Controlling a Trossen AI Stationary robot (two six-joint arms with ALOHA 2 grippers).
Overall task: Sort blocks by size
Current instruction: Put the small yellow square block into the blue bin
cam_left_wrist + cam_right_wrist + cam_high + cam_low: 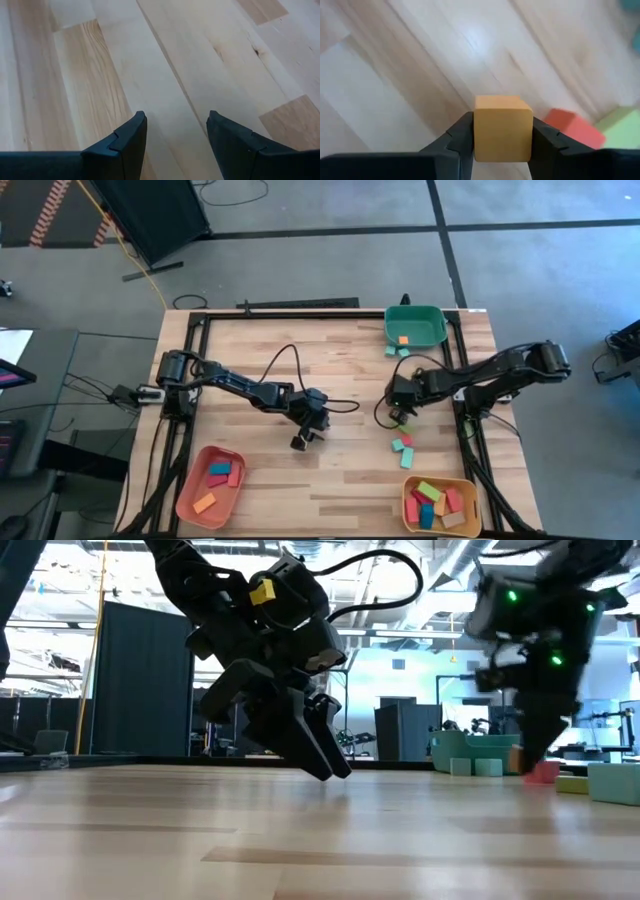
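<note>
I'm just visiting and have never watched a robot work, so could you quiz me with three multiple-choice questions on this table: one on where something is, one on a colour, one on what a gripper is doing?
1. Where does the green tray sit?
A. far right corner
B. near left corner
C. table centre

2. What colour is the block between the right gripper fingers?
A. teal
B. orange
C. pink

3. What is the left gripper doing?
A. gripping a bar
B. resting in a tray
C. open over bare wood

Answers:
1 A, the high view shows it at the far right corner.
2 B, the right wrist view shows an orange cube clamped.
3 C, the left wrist view shows only the table between its fingers.
</note>
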